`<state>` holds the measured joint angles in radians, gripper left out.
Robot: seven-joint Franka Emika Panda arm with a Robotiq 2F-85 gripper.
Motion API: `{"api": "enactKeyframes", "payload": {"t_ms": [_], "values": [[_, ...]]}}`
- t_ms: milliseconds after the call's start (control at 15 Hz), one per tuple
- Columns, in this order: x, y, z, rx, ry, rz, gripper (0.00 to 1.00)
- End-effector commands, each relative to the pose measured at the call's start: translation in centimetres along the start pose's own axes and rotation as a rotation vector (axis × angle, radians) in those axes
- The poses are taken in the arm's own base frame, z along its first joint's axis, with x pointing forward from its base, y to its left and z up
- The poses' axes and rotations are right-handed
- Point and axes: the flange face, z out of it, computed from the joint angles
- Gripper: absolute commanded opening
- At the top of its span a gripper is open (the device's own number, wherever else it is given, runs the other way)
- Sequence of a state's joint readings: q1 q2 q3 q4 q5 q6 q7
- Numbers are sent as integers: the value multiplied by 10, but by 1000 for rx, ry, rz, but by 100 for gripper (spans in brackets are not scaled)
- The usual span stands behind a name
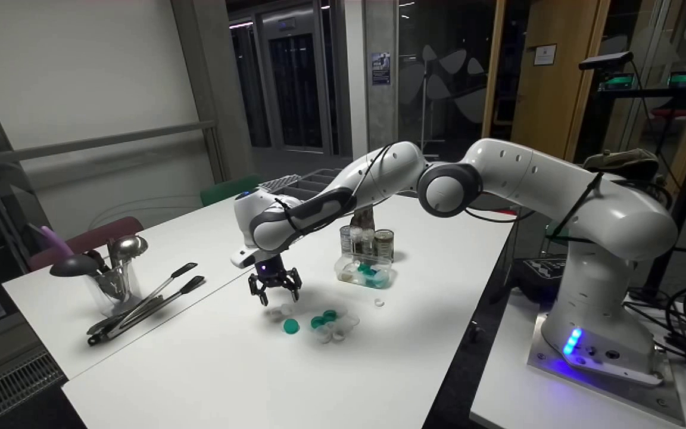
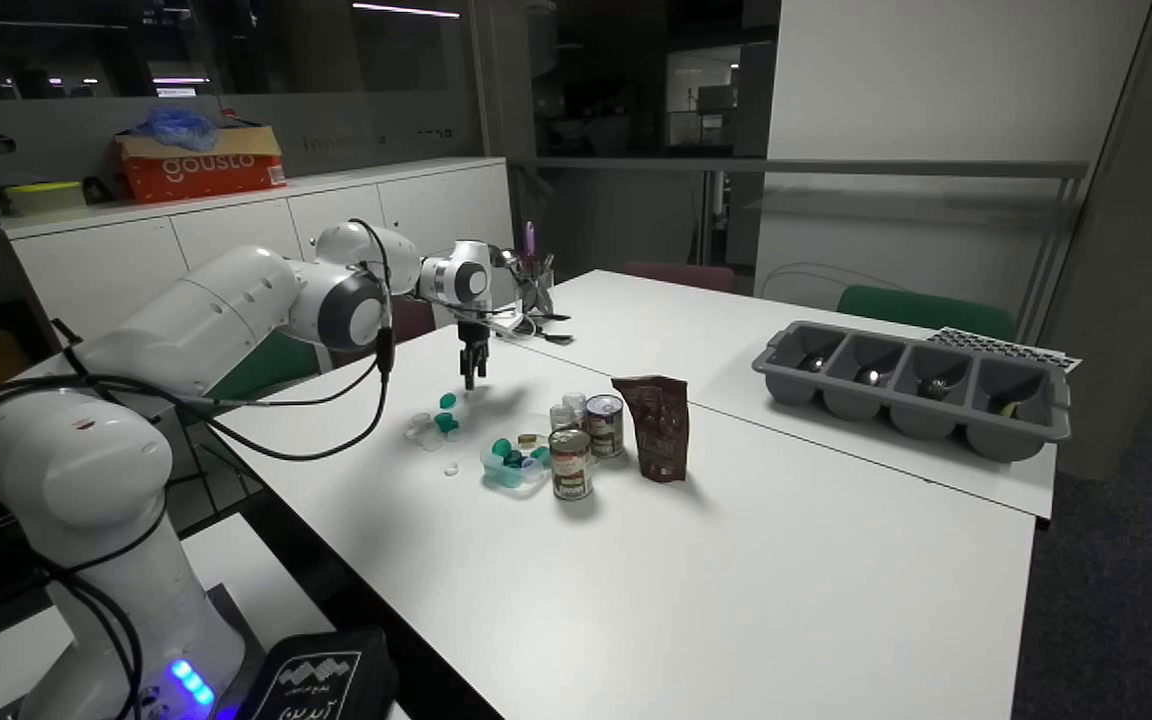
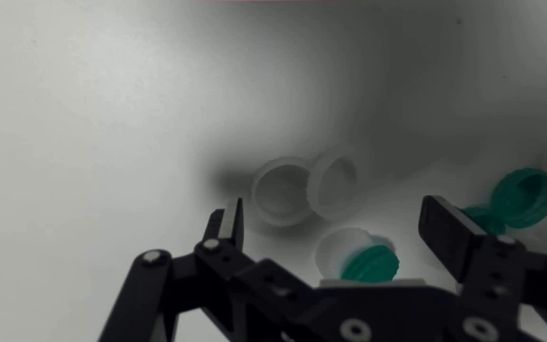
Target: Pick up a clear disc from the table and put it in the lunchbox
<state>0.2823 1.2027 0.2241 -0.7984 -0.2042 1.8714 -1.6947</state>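
Observation:
Two clear discs lie together on the table in the wrist view: one flat (image 3: 280, 192), one tilted against it (image 3: 334, 186). They also show faintly in an exterior view (image 1: 285, 309). My gripper (image 3: 331, 204) is open and empty; it hangs above the table over these discs, as both exterior views show (image 1: 280, 298) (image 2: 471, 383). A teal disc (image 3: 373, 265) lies beside them, partly hidden by the gripper body. The clear lunchbox (image 1: 358, 282) stands open nearer the robot base, holding several teal and pale discs; it also shows in an exterior view (image 2: 504, 478).
A pile of clear and teal discs (image 1: 337, 325) lies near the gripper. A white ring (image 1: 379, 302) lies alone. Cans (image 2: 571, 465) and a brown pouch (image 2: 663, 430) stand by the lunchbox. Tongs (image 1: 146, 310), a utensil cup (image 1: 118, 289) and a grey cutlery tray (image 2: 891, 398) are farther off.

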Motion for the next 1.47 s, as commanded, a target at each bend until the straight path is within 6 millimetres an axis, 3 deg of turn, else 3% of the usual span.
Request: {"api": "enactKeyframes", "payload": {"t_ms": [0,467,600,867,1000,1067,1267,1400], "values": [[-4,1,-3,-4,22,-43,100],[-7,1,4,-1,29,-54,75],[-8,1,5,0,28,-53,62],[-8,1,5,0,27,-52,56],[-8,1,5,0,26,-51,45],[-8,1,5,0,26,-51,30],[-8,1,5,-1,25,-50,7],[-8,1,5,-1,23,-49,0]]}}
